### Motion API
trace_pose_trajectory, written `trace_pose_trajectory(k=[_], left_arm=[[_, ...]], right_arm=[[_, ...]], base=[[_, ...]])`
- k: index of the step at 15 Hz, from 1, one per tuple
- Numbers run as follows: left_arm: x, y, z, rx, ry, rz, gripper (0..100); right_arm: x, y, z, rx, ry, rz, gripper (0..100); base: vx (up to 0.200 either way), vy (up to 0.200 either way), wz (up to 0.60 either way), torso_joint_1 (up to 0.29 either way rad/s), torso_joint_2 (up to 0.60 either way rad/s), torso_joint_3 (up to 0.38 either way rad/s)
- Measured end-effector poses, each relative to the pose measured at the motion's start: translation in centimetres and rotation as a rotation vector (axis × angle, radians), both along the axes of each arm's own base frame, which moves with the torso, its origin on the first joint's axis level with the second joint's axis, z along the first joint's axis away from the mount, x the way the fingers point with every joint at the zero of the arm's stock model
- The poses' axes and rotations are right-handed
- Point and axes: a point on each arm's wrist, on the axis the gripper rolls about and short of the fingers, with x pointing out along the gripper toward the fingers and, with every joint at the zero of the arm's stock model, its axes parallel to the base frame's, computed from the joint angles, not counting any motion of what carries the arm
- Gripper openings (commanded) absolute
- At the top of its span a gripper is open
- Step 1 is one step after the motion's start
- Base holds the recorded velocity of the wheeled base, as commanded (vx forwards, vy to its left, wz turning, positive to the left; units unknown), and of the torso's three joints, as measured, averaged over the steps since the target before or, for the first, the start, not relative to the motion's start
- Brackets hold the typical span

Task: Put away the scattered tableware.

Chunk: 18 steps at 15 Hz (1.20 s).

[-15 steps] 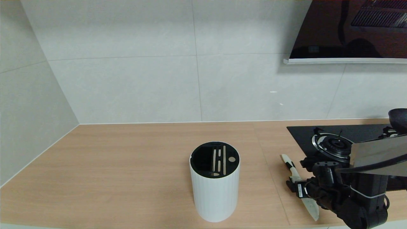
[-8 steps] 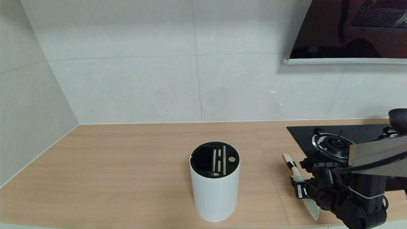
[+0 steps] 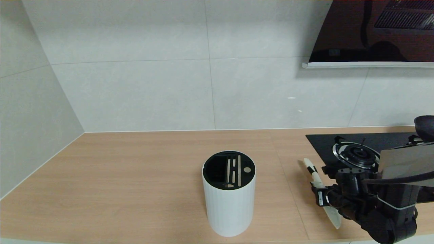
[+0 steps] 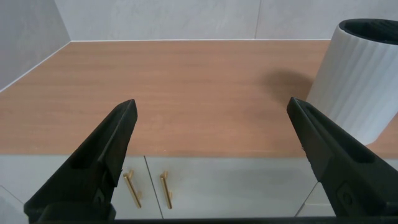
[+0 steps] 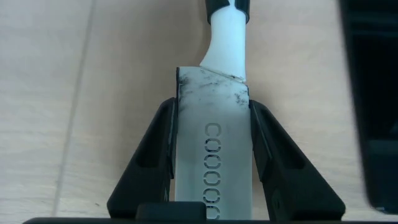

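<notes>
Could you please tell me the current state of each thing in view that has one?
knife: clamped by its blade, handle free.
right gripper: shut on the knife.
left gripper: open, empty.
knife holder: upright, slots empty.
gas burner: unlit.

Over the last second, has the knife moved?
Yes. The knife, held by the right gripper, has shifted slightly toward the hob and its near corner.

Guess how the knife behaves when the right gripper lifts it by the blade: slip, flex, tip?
Probably stiff: the knife looks rigid throughout. The right gripper clamps the smooth flat blade, so it may slip or pivot. The handle sticks out past the grip and could droop.
</notes>
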Motion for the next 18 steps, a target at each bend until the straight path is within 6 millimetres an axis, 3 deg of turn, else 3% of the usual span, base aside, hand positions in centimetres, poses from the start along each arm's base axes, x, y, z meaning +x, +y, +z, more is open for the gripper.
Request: trace_pose_trajectory(k=[5, 12, 16, 18], left_arm=[[0.0, 0.0, 0.0, 0.000, 0.001, 0.000, 100], [0.0, 0.0, 0.0, 0.004, -0.003, 0.002, 100], [-0.2, -0.1, 1.4, -0.024, -0.109, -0.031, 100], [-0.3, -0.2, 1.7, -0.023, -0.042, -0.113, 100]], right_arm=[[-1.1, 0.3, 4.7, 0.031, -0.082, 0.010, 0], [-4.8, 2.3, 11.2, 0.081, -0.200, 0.108, 0], [-6.9, 2.3, 14.9, 0.087, -0.210, 0.133, 0], [-7.6, 2.2, 16.8, 0.098, -0.241, 0.141, 0]], base=[[0.000, 0.000, 0.00, 0.000, 0.00, 0.000], [0.000, 0.000, 0.00, 0.000, 0.00, 0.000], [0.000, 0.000, 0.00, 0.000, 0.00, 0.000], [0.000, 0.000, 0.00, 0.000, 0.00, 0.000]])
